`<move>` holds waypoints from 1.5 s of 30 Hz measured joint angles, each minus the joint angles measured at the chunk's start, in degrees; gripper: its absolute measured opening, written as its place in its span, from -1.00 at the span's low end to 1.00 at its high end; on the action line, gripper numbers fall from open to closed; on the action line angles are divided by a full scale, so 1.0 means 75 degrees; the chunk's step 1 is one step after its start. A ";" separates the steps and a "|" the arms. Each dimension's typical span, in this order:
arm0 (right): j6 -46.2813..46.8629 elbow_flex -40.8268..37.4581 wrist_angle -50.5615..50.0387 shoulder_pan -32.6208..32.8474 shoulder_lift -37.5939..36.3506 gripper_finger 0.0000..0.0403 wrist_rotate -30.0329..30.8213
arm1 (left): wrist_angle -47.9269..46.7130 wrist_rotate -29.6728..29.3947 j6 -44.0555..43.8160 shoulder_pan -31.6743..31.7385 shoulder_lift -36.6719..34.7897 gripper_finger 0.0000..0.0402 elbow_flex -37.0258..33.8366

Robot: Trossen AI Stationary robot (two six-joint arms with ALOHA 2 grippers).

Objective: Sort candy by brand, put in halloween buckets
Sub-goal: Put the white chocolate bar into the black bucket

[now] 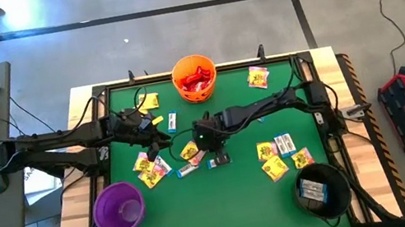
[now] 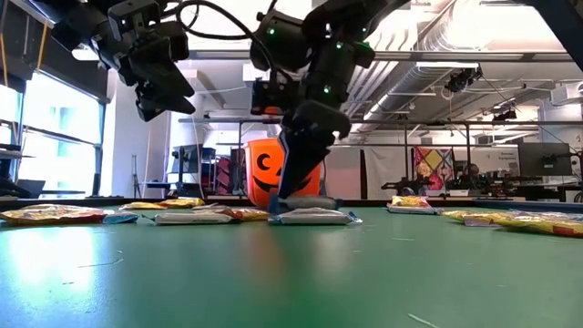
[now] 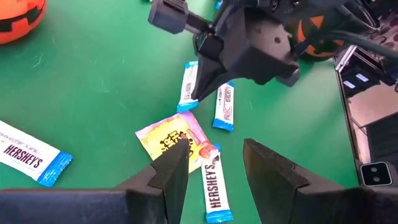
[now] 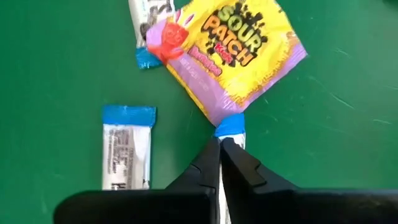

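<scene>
The right gripper (image 4: pixel 219 149) is down on the green table (image 4: pixel 50 62), clenched on a flat white-blue wrapped candy bar (image 4: pixel 231 127) beside a yellow packet (image 4: pixel 239 43); the left gripper (image 3: pixel 214 163) hovers released.

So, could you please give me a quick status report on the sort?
Right gripper shut on white-blue bar mid-table. Left gripper open, hovering above the candy. Yellow packet overlaps that bar's far end.

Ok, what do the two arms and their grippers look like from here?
Both arms are dark, black jointed links with black cables running along them. The left gripper has two broad, wedge-shaped black fingers. The right gripper has matching dark fingers tapering to narrow tips, and small green lights glow on that arm's wrist in the low view.
</scene>
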 joint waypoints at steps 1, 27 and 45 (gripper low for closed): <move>0.0089 0.0000 -0.0009 0.0003 -0.0027 -1.00 -0.0029 | -0.0023 -0.0002 -0.0041 0.0000 0.0000 -0.28 0.0000; 0.2375 0.0009 -0.1350 0.0448 -0.3105 -1.00 0.0933 | -0.0025 -0.0052 -0.0040 0.0002 0.0000 -0.28 0.0000; 0.4062 -0.1523 -0.0164 0.1450 -0.3724 -1.00 0.1370 | 0.0414 -0.0496 0.0026 -0.0981 0.0367 -0.28 0.0003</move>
